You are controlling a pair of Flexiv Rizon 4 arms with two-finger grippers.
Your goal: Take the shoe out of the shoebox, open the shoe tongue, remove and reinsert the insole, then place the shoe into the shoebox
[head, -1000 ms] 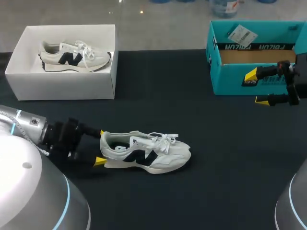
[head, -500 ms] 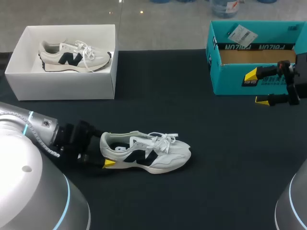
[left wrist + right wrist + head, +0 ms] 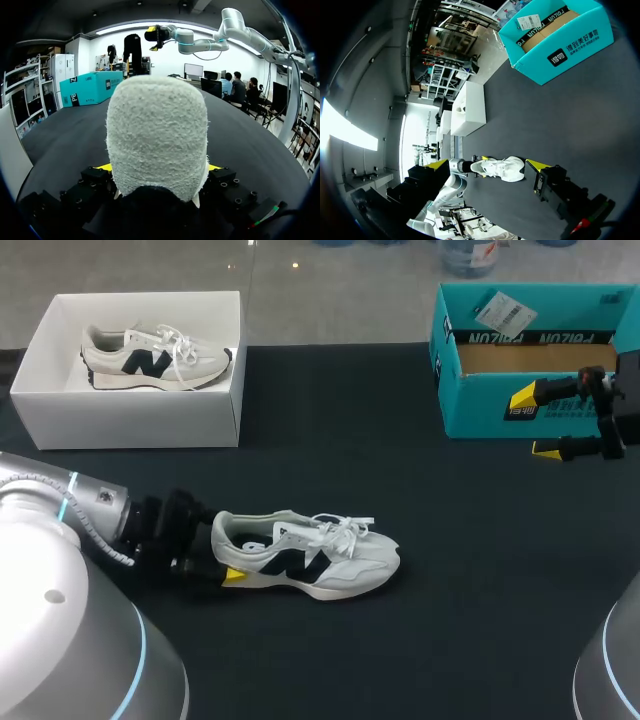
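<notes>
I am reading the left gripper (image 3: 159,167) as closing on the heel of the shoe (image 3: 310,558). In the left wrist view the heel is filling the space between the two yellow tips, and each tip is showing hard against one side of it. I am therefore judging the hold to be made at heel width, with the gripper carrying nothing else.

Over the last second this gripper has been advancing. A second ago its tips were standing just behind the heel; now they are sitting further along it, on both flanks. The shoe has been nudged very slightly away from the gripper, which supports contact.

The shoe is lying upright on the desk (image 3: 420,660), toe pointing away from the left gripper, laces loose on top.

The right gripper (image 3: 533,424) is hanging well apart from the shoe and has not moved. Its jaws are standing wide and holding nothing. The teal shoebox (image 3: 480,405) is sitting just beside it, open.

Beyond the left gripper, a white box (image 3: 130,420) is holding a second shoe (image 3: 150,358), untouched.

My assessment is that the removal step is done. The heel is being secured so the shoe stays put, and opening the tongue is the likely next step. The right arm will have to cross most of the desk to do it.
</notes>
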